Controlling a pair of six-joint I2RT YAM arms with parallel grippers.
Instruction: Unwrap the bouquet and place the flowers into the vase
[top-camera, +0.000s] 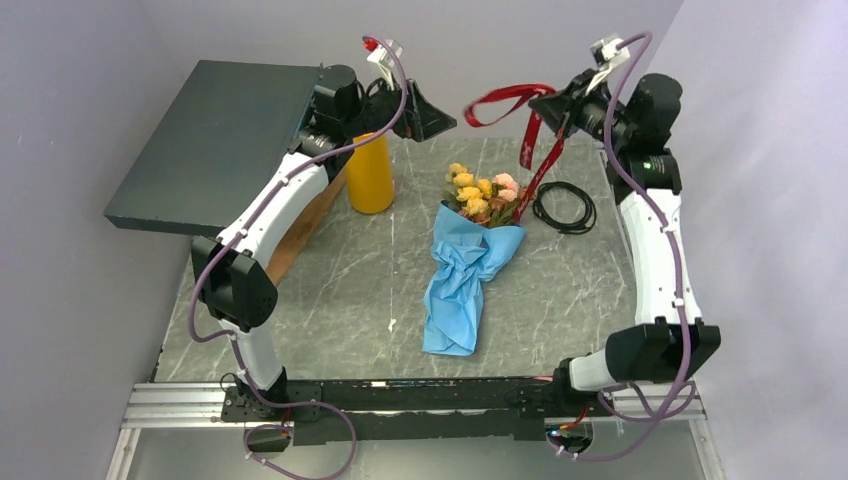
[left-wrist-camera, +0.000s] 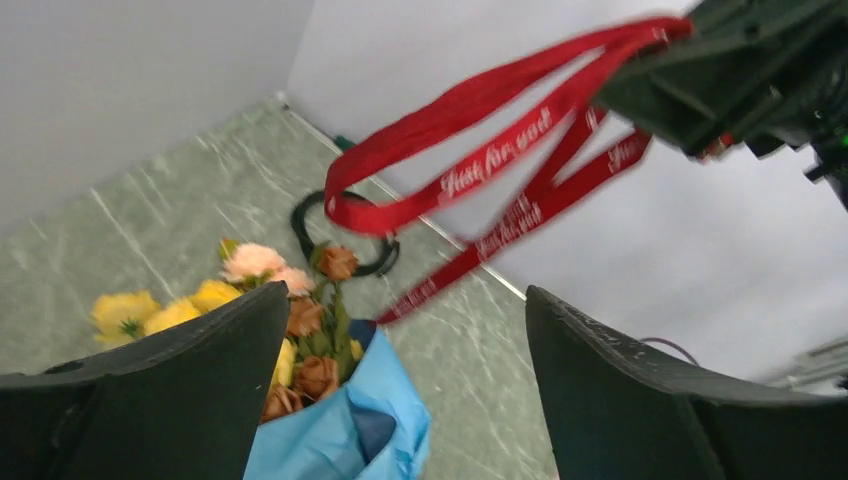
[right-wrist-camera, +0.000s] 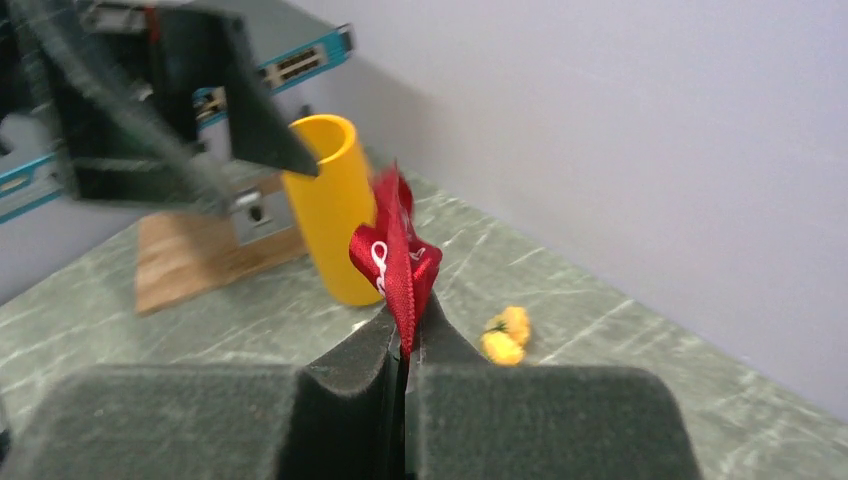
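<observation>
bouquet (top-camera: 465, 270) lies flat near the middle of the grey marbled table (top-camera: 340, 300). its crinkled blue paper points toward the arm bases, and the flowers (top-camera: 482, 195) show at the far end in yellow, pink, peach and brown-orange. the vase (top-camera: 370, 175) stands upright to the far left of the bouquet, apart from it. it is just beside a brown wooden block (top-camera: 305, 225) that sits under a dark slab (top-camera: 220, 140).

the right gripper (right-wrist-camera: 408, 335) is raised above the far right of the table, its padded jaws pressed together on the dark red ribbon (left-wrist-camera: 495, 155), which bunches up just above the pinch. from there the ribbon hangs in a loop and two tails printed with white script. its lowest end reaches the right side of the flowers; whether it is tied there cannot be told.

the left gripper (top-camera: 440, 115) hangs in the air between the vase and the flowers, jaws spread wide, holding nothing. a coil of black cable (top-camera: 563, 207) lies just right of the flower heads.
</observation>
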